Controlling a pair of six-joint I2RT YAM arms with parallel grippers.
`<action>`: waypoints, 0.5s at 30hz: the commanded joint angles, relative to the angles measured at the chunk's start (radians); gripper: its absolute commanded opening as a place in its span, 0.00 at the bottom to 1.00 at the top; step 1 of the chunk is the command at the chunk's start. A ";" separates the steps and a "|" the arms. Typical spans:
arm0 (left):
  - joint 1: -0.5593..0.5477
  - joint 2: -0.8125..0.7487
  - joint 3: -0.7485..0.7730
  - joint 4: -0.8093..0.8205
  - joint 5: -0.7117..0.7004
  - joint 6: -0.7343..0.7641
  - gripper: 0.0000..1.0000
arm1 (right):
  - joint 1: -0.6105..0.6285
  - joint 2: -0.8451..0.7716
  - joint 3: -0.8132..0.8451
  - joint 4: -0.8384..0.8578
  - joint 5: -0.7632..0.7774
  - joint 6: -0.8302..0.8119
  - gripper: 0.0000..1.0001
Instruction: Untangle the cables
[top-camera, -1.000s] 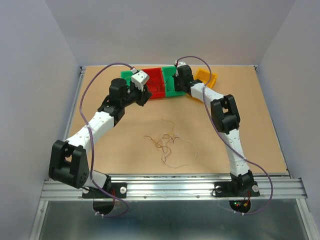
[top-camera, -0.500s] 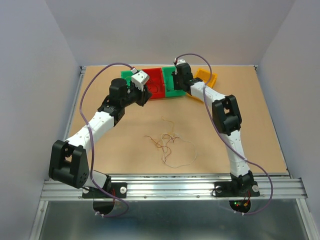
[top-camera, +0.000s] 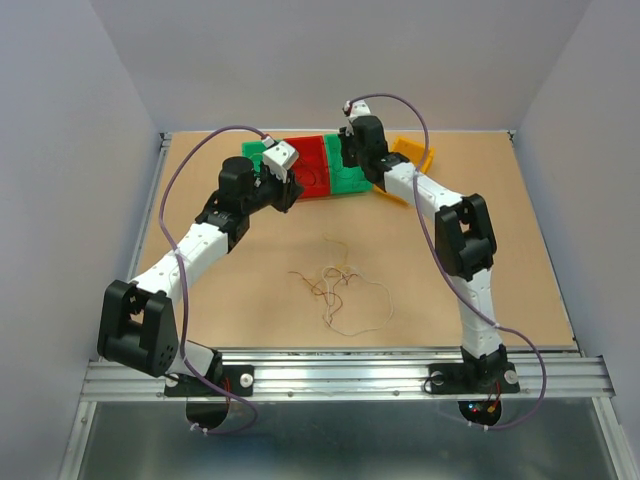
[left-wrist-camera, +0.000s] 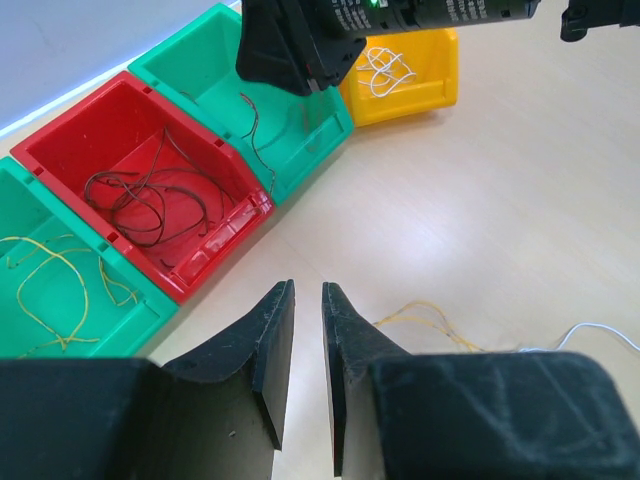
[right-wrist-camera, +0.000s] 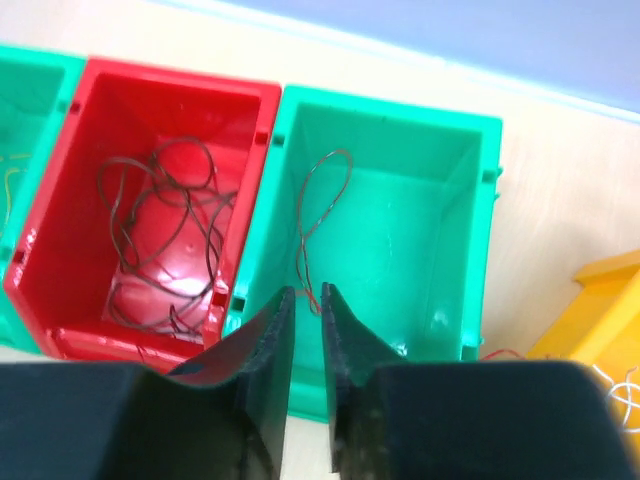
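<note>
From above, we see the cables (top-camera: 338, 285) lying as a small loose tangle of loops on the table (top-camera: 500, 250), near its middle and well apart from both tools. Along the far edge stands a row of bins: a left green bin (top-camera: 255, 152), a red bin (top-camera: 318, 172), a second green bin (top-camera: 350, 182) and a yellow bin (top-camera: 418, 155). The left gripper (top-camera: 290, 186) hovers by the near side of the red bin, and the right gripper (top-camera: 345, 152) hangs over the second green bin.

In the left wrist view, this gripper's jaws are drawn together to a thin slit with nothing in it. Dark wires lie in the red bin, yellow ones in the left green bin, white ones in the yellow bin. A yellow strand and a white one from the tangle show on the table to the right.

In the right wrist view, the jaws are likewise nearly together, above the near wall of the second green bin. A reddish wire (right-wrist-camera: 305, 220) loops across the bin floor and runs up to the slit; we cannot tell whether it is pinched or let go.

We judge the strands to be light, limp and hair-thin. They would slip from jaws not fully closed, and would drag their neighbours along. A free end or an outlying loop, away from the knot, seems the best place to take hold.
</note>
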 joint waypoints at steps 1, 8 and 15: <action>0.005 -0.020 0.038 0.031 0.016 0.004 0.29 | 0.006 -0.020 0.002 0.072 0.032 -0.014 0.11; 0.005 -0.015 0.039 0.032 0.013 0.009 0.29 | 0.006 0.077 0.105 0.075 0.069 -0.019 0.05; 0.005 -0.015 0.038 0.032 0.013 0.009 0.29 | 0.006 -0.016 -0.016 0.112 0.076 0.006 0.25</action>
